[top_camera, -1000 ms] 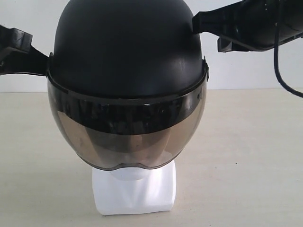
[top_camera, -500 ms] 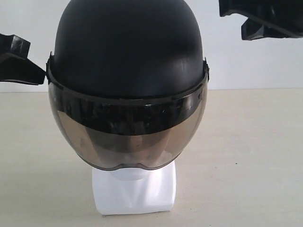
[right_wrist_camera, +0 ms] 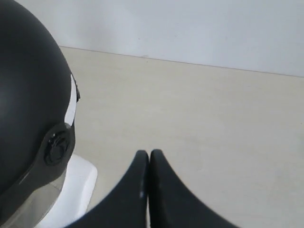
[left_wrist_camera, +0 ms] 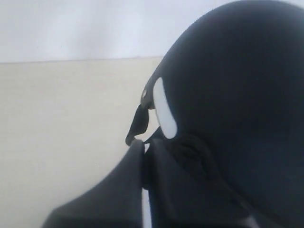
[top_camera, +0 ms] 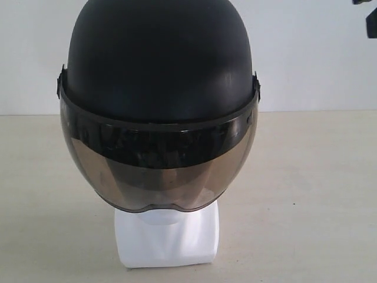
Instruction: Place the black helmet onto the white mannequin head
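Black helmet sits fully down over the white mannequin head, which stands upright on a pale beige, matte table in front of a plain white wall. The shell is a smooth, matte, rounded dome, wider than the head beneath it, with a few faint scuffs. Below a dark rim band hangs the smoky tinted visor. It is glossy and half transparent, and it bows down to a rounded lower edge over the face. Only the chin and the blocky, glossy white neck base show under it, and the base rests flat on the table.

Left gripper is beside the helmet's flank, its two matte black, curved fingers pressed together with nothing between them. Whether the tips touch the visor's corner cannot be told. Right gripper also has its tapered black fingers closed against each other, empty, above the table and apart from the helmet. The exterior view shows only a small dark piece of arm at its upper right corner. A round ribbed pivot knob sits at the visor's hinge, and a thin white sliver shows between shell and visor.
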Controlling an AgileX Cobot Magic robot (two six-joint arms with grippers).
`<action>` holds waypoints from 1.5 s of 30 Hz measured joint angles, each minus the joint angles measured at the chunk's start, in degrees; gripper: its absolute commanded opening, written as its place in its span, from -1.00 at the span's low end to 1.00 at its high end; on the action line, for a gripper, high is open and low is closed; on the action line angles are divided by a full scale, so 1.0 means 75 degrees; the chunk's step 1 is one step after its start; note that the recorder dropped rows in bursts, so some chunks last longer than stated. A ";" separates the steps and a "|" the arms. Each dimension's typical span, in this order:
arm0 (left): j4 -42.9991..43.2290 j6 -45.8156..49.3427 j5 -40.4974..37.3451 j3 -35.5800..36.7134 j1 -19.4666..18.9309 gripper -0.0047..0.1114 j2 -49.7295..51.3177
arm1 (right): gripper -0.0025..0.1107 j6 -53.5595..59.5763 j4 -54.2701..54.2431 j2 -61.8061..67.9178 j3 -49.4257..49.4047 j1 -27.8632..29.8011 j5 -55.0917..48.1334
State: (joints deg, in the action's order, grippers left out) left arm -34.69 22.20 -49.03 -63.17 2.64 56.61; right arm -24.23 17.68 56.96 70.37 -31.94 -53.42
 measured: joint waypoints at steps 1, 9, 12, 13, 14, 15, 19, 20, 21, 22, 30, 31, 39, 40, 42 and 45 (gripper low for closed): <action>-0.0108 -0.0011 0.0000 0.0000 0.0000 -0.84 -0.0156 | -0.96 0.0038 0.0000 -0.0143 0.0000 0.0000 -0.0103; -0.0779 -0.0011 0.0000 0.0424 0.0000 -0.84 -0.1555 | -0.96 0.0224 0.0034 -0.1947 -0.1329 0.0000 -0.0634; -0.0944 -0.0011 0.0000 0.0956 0.0000 -0.84 -0.2025 | -0.96 0.0224 0.0034 -0.2502 -0.1777 0.0000 -0.1100; -0.1064 -0.0011 -0.0015 0.1284 0.0000 -0.84 -0.2301 | -0.96 0.0224 0.0034 -0.2761 -0.1951 0.0000 -0.1224; -0.1136 -0.0011 -0.0015 0.1529 0.0000 -0.84 -0.2545 | -0.96 0.0224 0.0034 -0.2981 -0.2084 0.0000 -0.1366; -0.1164 -0.0011 -0.0015 0.1708 0.0000 -0.84 -0.2731 | -0.96 0.0224 0.0034 -0.3155 -0.2150 0.0000 -0.1529; -0.1300 -0.0011 0.0113 0.2491 0.0472 -0.84 -0.3578 | -0.96 0.0107 -0.0085 -0.3645 -0.2227 0.0000 -0.2172; -0.1474 -0.0011 0.0167 0.2636 0.0631 -0.84 -0.3705 | -0.96 0.0076 -0.0134 -0.3706 -0.2227 0.0000 -0.2190; -0.1577 -0.0011 0.0167 0.2696 0.0692 -0.84 -0.3756 | -0.96 0.0055 -0.0135 -0.3745 -0.2227 0.0000 -0.2190; -0.1694 -0.0011 0.0186 0.2750 0.0745 -0.84 -0.3810 | -0.96 0.0026 -0.0135 -0.3762 -0.2227 0.0000 -0.2190; -0.2228 -0.0011 0.0248 0.2888 0.0862 -0.84 -0.3855 | -0.96 0.0009 -0.0150 -0.3762 -0.2227 0.0000 -0.2190; -0.2362 -0.0011 0.0233 0.2888 0.0862 -0.84 -0.3855 | -0.96 0.0009 -0.0150 -0.3762 -0.2227 0.0000 -0.2190; -0.3002 -0.0018 -0.0018 0.2888 0.0862 -0.84 -0.3855 | -0.96 0.0009 -0.0165 -0.3762 -0.2227 0.0000 -0.2190; -0.3002 -0.0018 -0.0018 0.2888 0.0862 -0.84 -0.3855 | -0.96 0.0009 -0.0165 -0.3762 -0.2227 0.0000 -0.2190; -0.3002 -0.0018 -0.0031 0.2888 0.0862 -0.84 -0.3855 | -0.96 0.0009 -0.0165 -0.3762 -0.2227 0.0000 -0.2190; -0.3002 -0.0018 -0.0031 0.2888 0.0862 -0.84 -0.3855 | -0.96 0.0009 -0.0165 -0.3762 -0.2227 0.0000 -0.2190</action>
State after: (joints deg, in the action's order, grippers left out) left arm -57.20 22.06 -49.26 -41.51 9.11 27.70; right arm -24.16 16.45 28.75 53.67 -31.94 -69.84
